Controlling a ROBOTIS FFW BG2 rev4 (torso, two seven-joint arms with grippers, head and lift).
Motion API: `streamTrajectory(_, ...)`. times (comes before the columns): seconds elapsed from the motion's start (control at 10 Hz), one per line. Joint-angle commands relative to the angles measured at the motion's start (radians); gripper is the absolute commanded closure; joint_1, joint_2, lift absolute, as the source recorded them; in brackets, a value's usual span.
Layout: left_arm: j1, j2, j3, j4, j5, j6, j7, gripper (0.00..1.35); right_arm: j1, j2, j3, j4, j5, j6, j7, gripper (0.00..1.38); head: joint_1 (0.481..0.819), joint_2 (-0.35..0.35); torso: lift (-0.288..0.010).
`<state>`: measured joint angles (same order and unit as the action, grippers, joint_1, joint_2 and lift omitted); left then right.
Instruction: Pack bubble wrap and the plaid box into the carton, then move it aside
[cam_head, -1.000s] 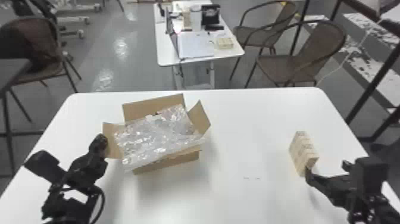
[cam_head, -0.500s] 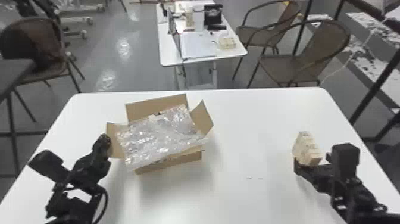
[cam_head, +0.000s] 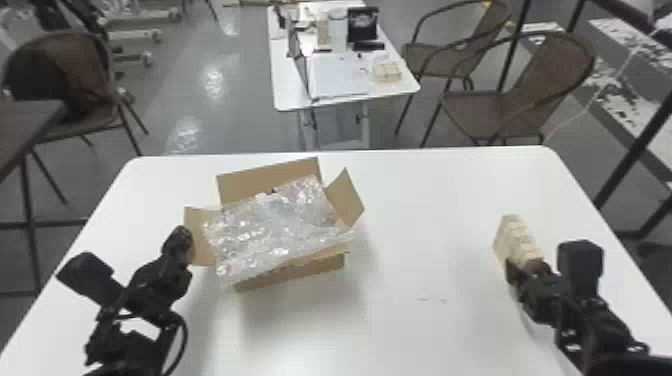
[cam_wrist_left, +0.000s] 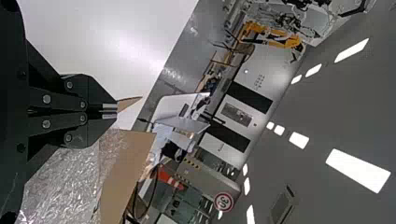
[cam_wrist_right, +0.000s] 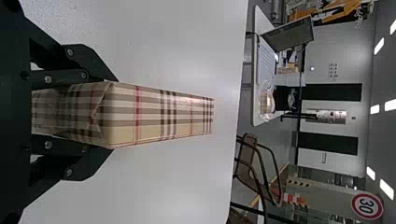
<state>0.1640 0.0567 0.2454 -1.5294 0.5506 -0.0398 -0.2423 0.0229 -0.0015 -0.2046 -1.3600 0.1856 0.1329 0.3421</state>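
Observation:
In the head view, my left gripper (cam_head: 181, 245) is at the left flap of the open carton (cam_head: 295, 276). My left gripper (cam_wrist_left: 110, 111), in the left wrist view, is shut on a brown flap (cam_wrist_left: 127, 103), its edge poking out past the fingertips. Bubble wrap (cam_head: 275, 225) lies spread over the carton's opening and hangs over its near side. On the table's right side, my right gripper (cam_head: 525, 267) holds the near end of the plaid box (cam_head: 517, 239). The right wrist view has my right gripper (cam_wrist_right: 100, 115) with a finger on either side of the plaid box (cam_wrist_right: 159, 115).
The white table (cam_head: 400, 330) carries the carton left of centre, with a wide stretch of tabletop between it and the plaid box. Beyond its far edge stand a smaller white table (cam_head: 345, 102) and brown chairs (cam_head: 520, 105).
My right gripper has come around the near end of the plaid box and taken hold of it; the box has shifted slightly. My left gripper and the carton look nearly unchanged.

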Motion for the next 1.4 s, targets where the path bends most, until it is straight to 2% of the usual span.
streamTrajectory(0.0,0.0,0.0,0.0,0.0,0.0,0.0,-0.002,1.21,0.009,0.002,0.005,-0.011,-0.003,0.001,0.0,0.95,0.695,0.076,-0.065)
streamTrajectory(0.2,-0.001,0.0,0.0,0.0,0.0,0.0,-0.002,1.21,0.025,0.002,0.008,-0.037,-0.02,0.001,-0.002,0.95,0.695,0.08,-0.065)
streamTrajectory(0.4,0.0,0.0,0.0,0.0,0.002,0.0,-0.002,1.21,0.06,0.002,0.05,-0.134,-0.071,0.001,0.0,0.95,0.695,0.084,-0.065)
streamTrajectory(0.6,0.0,0.0,-0.001,0.0,0.002,0.0,-0.003,1.21,0.072,0.002,0.156,-0.284,-0.15,0.002,-0.002,0.95,0.695,0.109,-0.065)
streamTrajectory(0.8,-0.009,-0.003,-0.008,0.005,0.0,0.0,-0.003,1.21,0.035,0.002,0.306,-0.37,-0.258,0.019,-0.038,0.95,0.695,0.178,-0.065)
streamTrajectory(0.9,-0.015,-0.003,-0.014,0.008,0.0,0.0,-0.003,1.21,0.005,-0.018,0.372,-0.375,-0.322,0.037,-0.044,0.95,0.695,0.196,-0.065)
streamTrajectory(1.1,-0.026,-0.003,-0.024,0.012,-0.001,0.0,-0.003,1.21,-0.064,-0.044,0.487,-0.34,-0.411,0.057,-0.031,0.95,0.695,0.275,-0.065)
streamTrajectory(1.3,-0.034,-0.003,-0.031,0.021,-0.001,0.0,-0.003,1.21,-0.144,-0.043,0.562,-0.271,-0.502,0.14,0.06,0.95,0.695,0.325,-0.065)
